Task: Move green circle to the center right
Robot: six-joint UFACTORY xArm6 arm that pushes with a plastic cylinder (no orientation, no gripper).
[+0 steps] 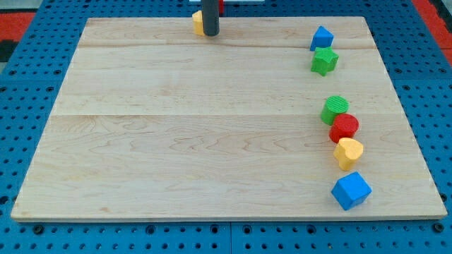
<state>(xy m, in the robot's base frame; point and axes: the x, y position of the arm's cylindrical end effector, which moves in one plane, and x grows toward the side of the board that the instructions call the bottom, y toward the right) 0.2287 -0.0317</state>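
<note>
One green circle (335, 109) at view's right, well apart from tool tip (210, 33) at top.

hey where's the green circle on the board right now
The green circle sits at the view's right, about mid-height, touching the red circle just below it and under the green star; my tip is far off at the top.

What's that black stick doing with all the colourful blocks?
That stick is a robot arm's pushing rod. Its job is to slide the green circle to the middle of the board's right side. Right now my tip is far away at the view's top, right beside a yellow block. The green circle already sits at the right, touching a red circle, with a yellow heart and blue cube below. A green star and blue triangle sit above.
</note>
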